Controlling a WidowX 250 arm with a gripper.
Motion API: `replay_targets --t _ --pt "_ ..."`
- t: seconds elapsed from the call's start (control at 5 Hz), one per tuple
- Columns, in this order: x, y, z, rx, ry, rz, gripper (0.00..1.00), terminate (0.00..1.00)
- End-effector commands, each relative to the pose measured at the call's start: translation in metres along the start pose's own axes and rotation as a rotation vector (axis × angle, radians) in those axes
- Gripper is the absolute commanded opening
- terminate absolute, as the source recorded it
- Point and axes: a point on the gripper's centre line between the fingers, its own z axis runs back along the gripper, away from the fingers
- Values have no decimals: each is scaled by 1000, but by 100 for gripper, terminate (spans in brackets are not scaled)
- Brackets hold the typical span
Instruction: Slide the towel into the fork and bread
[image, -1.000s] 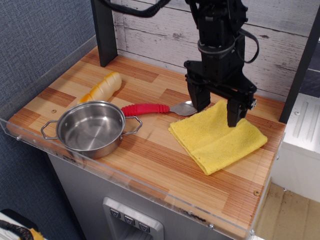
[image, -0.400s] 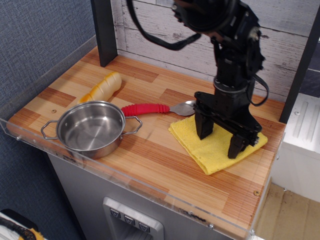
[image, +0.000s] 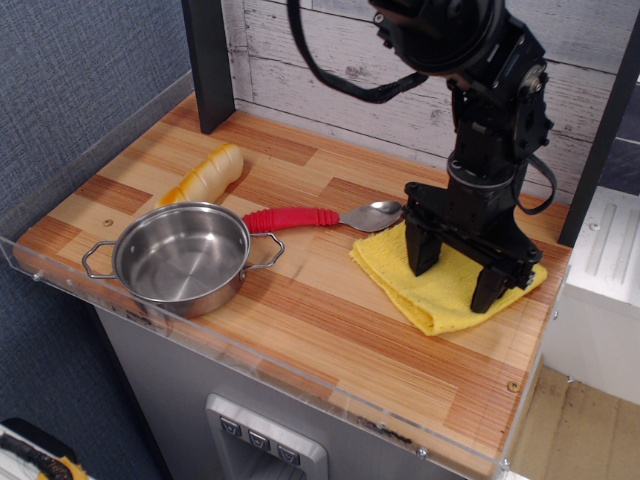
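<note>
The yellow towel (image: 440, 290) lies at the right of the wooden table, partly under my gripper (image: 455, 276). The gripper is open, its two black fingers (image: 421, 253) spread wide and pressed down on the towel's top. The fork (image: 318, 217), with a red ribbed handle and a shiny rounded head, lies just left of the towel; its head touches or nearly touches the towel's far left corner. The bread (image: 205, 175), a cream-to-orange loaf, lies further left, behind the pot.
A steel two-handled pot (image: 182, 257) stands at the front left, next to the fork's handle. A clear plastic rim (image: 300, 372) lines the table's front edge. A dark post (image: 208, 60) stands at the back left before a white plank wall.
The gripper has come down from above onto the towel, fingers spread. The towel has shifted a little to the right and looks more bunched under the fingers.
</note>
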Motion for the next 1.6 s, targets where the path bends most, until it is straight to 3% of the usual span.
replay_targets --t 0.0,0.2,0.4,0.8,1.4 --pt "-7 48 -6 -9 -4 129 100 0" --pt "-13 74 -10 -20 10 209 100 0" --pt "-29 109 -13 38 36 284 100 0" --pt "-35 152 -7 144 40 314 100 0" --pt "-64 205 -12 166 46 454 100 0"
